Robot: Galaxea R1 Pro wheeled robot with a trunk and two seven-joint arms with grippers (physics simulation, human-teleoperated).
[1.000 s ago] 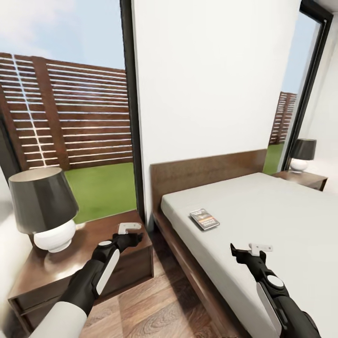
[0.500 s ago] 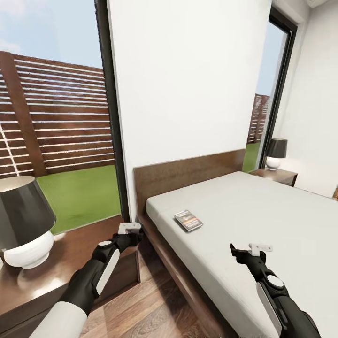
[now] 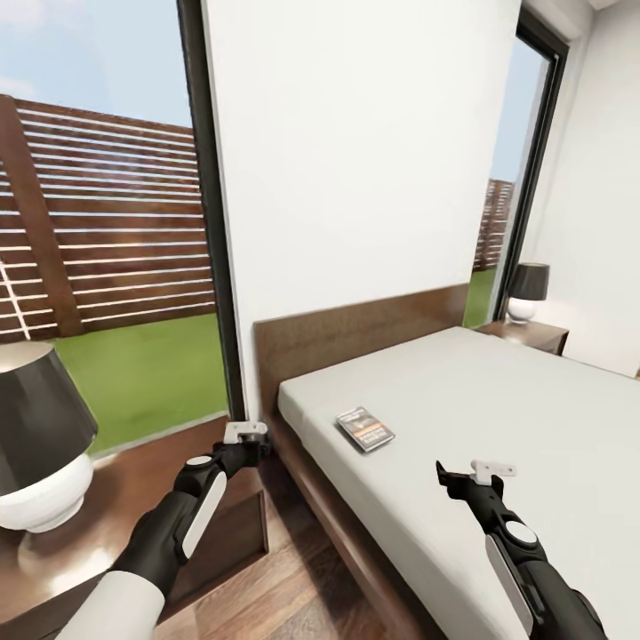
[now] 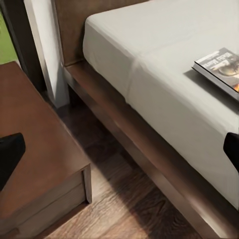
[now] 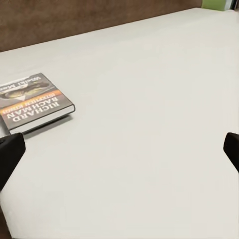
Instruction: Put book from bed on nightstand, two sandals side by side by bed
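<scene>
**Two open grippers, book waiting on the bed**

Two arms reach forward from the lower frame. The left gripper (image 3: 251,442) hovers at lower left over the nightstand (image 3: 151,484), jaws spread and empty. The right gripper (image 3: 468,479) hangs at lower right above the bed (image 3: 498,400), likewise spread and empty. The book (image 3: 365,428) lies flat at the centre of the frame, on the mattress near the headboard, apart from both grippers. Being thin and flat, it may slide across the mattress rather than lift if the fingers come down askew.

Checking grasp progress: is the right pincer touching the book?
Apart. Head view shows bare grey mattress between the right pincer and the small dark paperback book.
</scene>
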